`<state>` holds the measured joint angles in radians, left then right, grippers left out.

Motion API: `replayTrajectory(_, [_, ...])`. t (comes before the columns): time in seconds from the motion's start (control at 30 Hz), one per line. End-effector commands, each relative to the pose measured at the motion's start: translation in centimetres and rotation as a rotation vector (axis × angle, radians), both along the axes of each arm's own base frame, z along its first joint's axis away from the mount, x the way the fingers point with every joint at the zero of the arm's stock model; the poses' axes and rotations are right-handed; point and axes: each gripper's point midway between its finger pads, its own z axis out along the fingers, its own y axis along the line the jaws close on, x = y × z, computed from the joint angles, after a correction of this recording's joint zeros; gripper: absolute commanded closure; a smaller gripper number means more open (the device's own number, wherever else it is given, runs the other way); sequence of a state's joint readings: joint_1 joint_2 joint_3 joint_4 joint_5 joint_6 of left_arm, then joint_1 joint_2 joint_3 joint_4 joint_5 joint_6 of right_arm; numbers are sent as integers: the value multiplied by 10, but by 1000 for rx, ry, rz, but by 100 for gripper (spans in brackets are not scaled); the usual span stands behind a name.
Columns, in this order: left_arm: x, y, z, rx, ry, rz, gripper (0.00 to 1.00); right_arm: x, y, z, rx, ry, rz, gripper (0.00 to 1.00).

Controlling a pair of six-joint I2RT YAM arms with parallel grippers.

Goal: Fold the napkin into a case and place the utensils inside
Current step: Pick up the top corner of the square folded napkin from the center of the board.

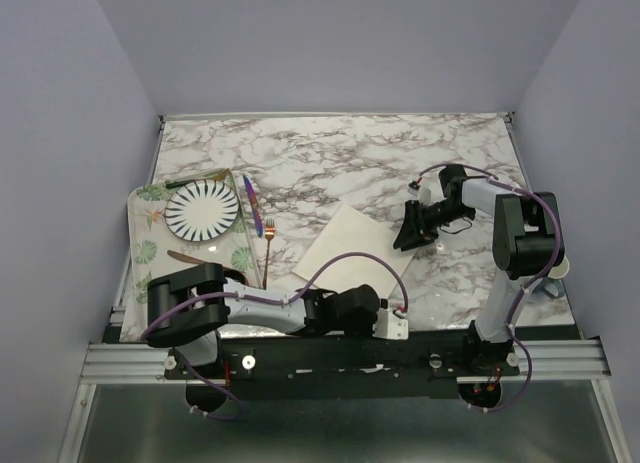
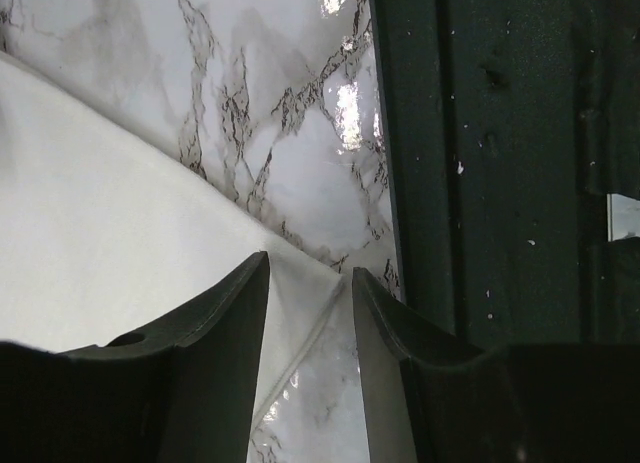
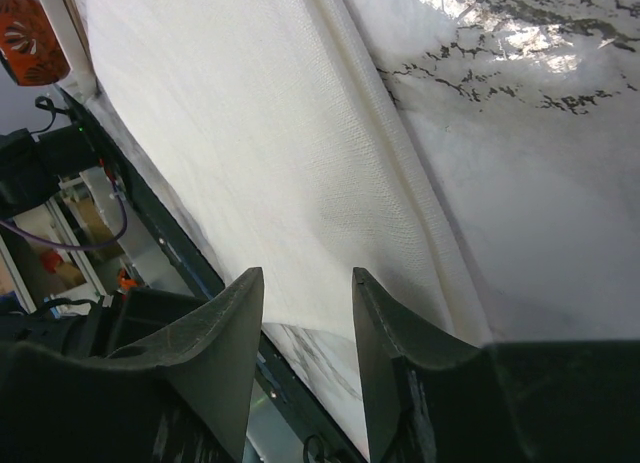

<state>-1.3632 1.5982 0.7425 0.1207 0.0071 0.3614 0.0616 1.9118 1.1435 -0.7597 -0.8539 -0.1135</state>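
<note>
Two grippers are at work. The left gripper (image 2: 310, 271) has its jaws apart with a narrow gap, nothing clamped. It sits low at the table's near edge, and the near corner of the napkin (image 1: 345, 248) lies on the marble between its fingertips. The right gripper (image 3: 308, 275) is likewise parted and empty, hanging over the cloth's far right edge.

The one cream napkin lies flat as a tilted square in the middle of the table, between the two grippers.

To the left lie four utensils. One purple-blue utensil (image 1: 252, 205) and one copper fork (image 1: 268, 248) lie along the right edge of a leaf-patterned tray (image 1: 240, 258). A copper knife-like utensil (image 1: 182, 255) and one other utensil rest on the tray, near one striped plate (image 1: 202, 209).

The table (image 1: 330, 163) is white marble with grey veins, with a black rail (image 1: 350, 358) at its near edge. Pale lavender walls (image 1: 60, 133) surround it.
</note>
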Motion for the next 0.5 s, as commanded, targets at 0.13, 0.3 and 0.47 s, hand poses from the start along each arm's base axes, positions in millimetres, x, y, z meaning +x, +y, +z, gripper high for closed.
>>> replayTrajectory(0.13, [13,-9,6,-44,-84,103,53,-6,0,-6,10,18,8,51])
replayTrajectory(0.3, [18,-4,6,-36,-113,118,65,-8,0,-7,8,21,8,51])
replayTrajectory(0.47, [23,-1,16,-58,-129,127,73,-8,0,-6,10,21,5,50])
